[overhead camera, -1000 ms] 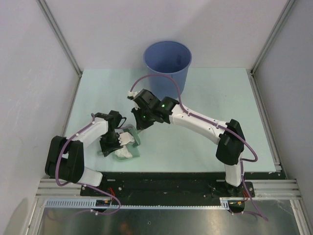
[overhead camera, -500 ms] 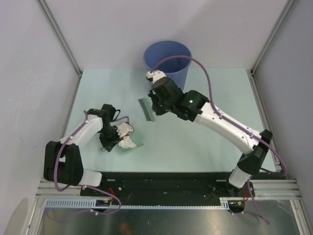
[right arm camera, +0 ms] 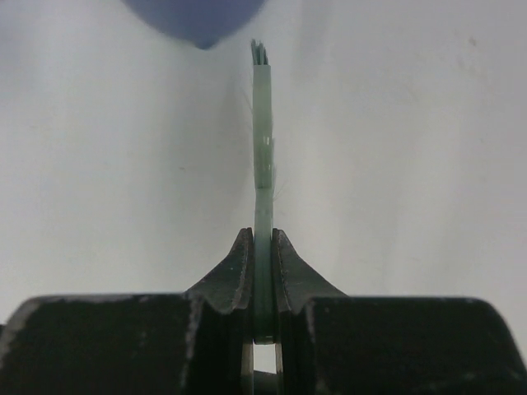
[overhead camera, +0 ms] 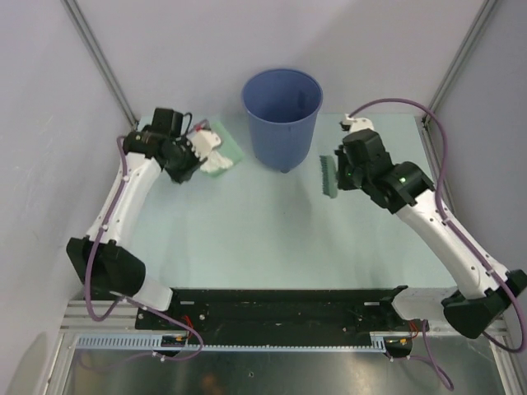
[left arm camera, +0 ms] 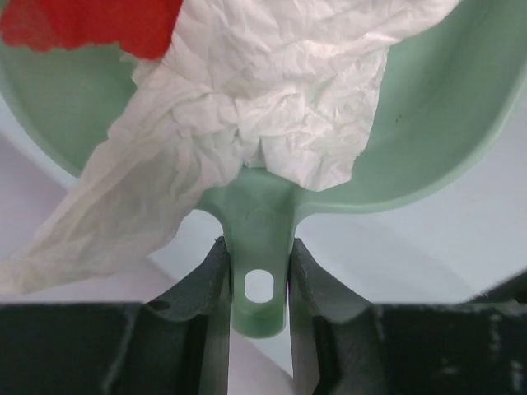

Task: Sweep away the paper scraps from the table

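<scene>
1. Left hand (left arm camera: 258,271) is clenched on the dustpan's handle. Its two dark fingers (left arm camera: 202,296) press against either side of the mint-green stem, and the stem's hanging hole sits between them.
2. Straight ahead of this hand the dustpan (left arm camera: 428,123) widens into a rounded scoop, and the paper scraps lie inside it.
3. A large crumpled white paper (left arm camera: 272,99) fills the middle of the scoop. One long corner of it trails out over the near rim to the hand's left.
4. A red scrap (left arm camera: 90,25) lies at the far left of the scoop, touching the white paper.
5. In the overhead view, this hand holds the loaded dustpan at the far left part of the worktop (overhead camera: 272,230). The pan is lifted well off the surface.
6. Just to the right of the dustpan a tall blue bucket (overhead camera: 282,115) stands upright with its open mouth facing up. It is near the pan but does not touch it.
7. Right hand (overhead camera: 338,169) is on the other side of the bucket, grasping a mint-green brush (overhead camera: 328,175) that points toward the bucket.
8. In the right wrist view, this hand's fingers are closed flat on the brush's thin handle and the bristles are at the far tip. The bucket's blue wall shows ahead of the tip and slightly to the left.
</scene>
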Controlling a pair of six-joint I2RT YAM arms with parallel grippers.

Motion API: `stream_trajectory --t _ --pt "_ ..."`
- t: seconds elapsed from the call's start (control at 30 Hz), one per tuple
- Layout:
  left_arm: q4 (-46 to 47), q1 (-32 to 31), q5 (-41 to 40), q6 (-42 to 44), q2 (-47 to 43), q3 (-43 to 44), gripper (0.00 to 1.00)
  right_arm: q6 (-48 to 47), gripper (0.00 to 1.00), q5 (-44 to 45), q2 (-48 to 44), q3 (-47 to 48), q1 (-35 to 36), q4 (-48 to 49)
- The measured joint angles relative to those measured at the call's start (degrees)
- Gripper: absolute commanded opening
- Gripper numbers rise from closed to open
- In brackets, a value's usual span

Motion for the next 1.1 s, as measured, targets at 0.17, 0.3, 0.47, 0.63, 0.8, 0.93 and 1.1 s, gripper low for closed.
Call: stream_trajectory --t 0.17,0.3,0.47,0.63,0.8,0.93,1.1 --pt "-2.16 -2.1 -4.96 -2.08 10.05 21.22 0.0 -0.13 0.0 -2.27 -5.6 -6.34 -8.57 -1.68" --pt "-3.43 -6.82 -12.48 -3.58 22.14 45.55 0.0 -0.66 0.0 -3.78 -8.26 -9.01 -14.34 -2.78" --pt "3.85 -16.24 -30.51 1.75 35.67 65.55 0.0 -1.6 0.0 -5.29 -9.97 -10.36 -18.47 -3.93" --pt "23.67 -22.16 -46.34 20.02 42.77 62.34 0.0 -1.92 0.0 -6.25 -11.3 -10.54 -19.19 -4.63" --pt "58.66 -23.47 -53.05 49.83 44.72 50.05 0.0 -1.97 0.0 -6.86 -12.68 -10.86 -19.19 -4.9" --pt "78.73 -23.41 -52.61 62.1 44.7 42.45 0.0 -2.19 0.0 -7.04 -13.99 -10.95 -19.19 -5.05" --pt "97.33 -23.21 -47.5 68.15 42.64 30.69 0.0 -2.78 0.0 -7.67 -14.62 -10.95 -19.17 -5.05"
